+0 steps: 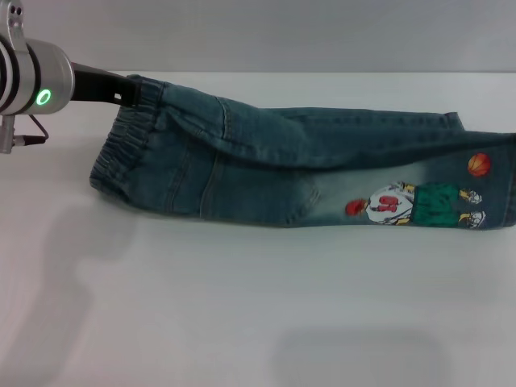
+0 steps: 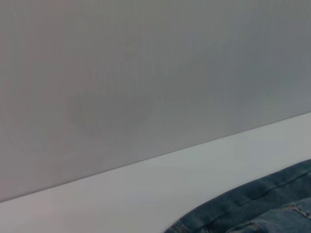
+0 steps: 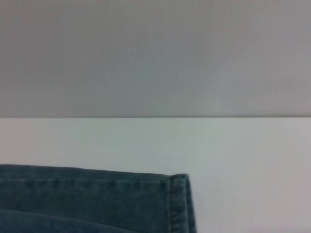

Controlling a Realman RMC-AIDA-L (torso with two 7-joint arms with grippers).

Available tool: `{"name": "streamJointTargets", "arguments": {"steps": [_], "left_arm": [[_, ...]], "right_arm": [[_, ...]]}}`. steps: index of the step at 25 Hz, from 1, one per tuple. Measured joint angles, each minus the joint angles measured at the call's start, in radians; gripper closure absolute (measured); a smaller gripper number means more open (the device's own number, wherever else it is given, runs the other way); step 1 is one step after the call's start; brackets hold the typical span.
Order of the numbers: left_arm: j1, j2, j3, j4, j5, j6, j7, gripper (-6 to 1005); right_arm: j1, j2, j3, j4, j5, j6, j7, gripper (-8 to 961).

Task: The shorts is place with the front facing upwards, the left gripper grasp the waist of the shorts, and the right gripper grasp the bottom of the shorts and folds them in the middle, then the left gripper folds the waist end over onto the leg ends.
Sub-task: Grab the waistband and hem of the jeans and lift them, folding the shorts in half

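One fold done, by the look of it. Head view: shorts (image 1: 298, 165) lie doubled lengthwise across the white table (image 1: 242, 306), elastic waist (image 1: 121, 149) left, leg ends (image 1: 504, 181) with cartoon patch (image 1: 415, 205) right. Left gripper (image 1: 125, 93) sits at the waist's far corner, seemingly clamped on it, fingers largely hidden. Waist-over-legs fold remains. Right gripper absent.

Left wrist view: denim edge (image 2: 252, 211), white tabletop (image 2: 146, 189), plain grey wall (image 2: 146, 73).

Right wrist view: a stitched hem corner (image 3: 177, 199), table, same wall; own fingers unseen.

1 shorts (image 1: 266, 165), 1 left gripper (image 1: 127, 93).
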Motion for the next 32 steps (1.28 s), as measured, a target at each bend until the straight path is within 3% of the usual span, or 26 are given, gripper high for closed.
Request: {"name": "streamJointTargets", "arguments": {"steps": [23, 32], "left_arm": [[-0.011, -0.001, 0.000, 0.031, -0.003, 0.068, 0.000, 970], [-0.030, -0.002, -0.001, 0.057, -0.005, 0.085, 0.000, 960]], "right_arm": [[0.043, 0.000, 0.059, -0.006, -0.036, -0.141, -0.037, 955], [0.061, 0.005, 0.094, -0.092, -0.022, -0.097, -0.029, 954]]}}
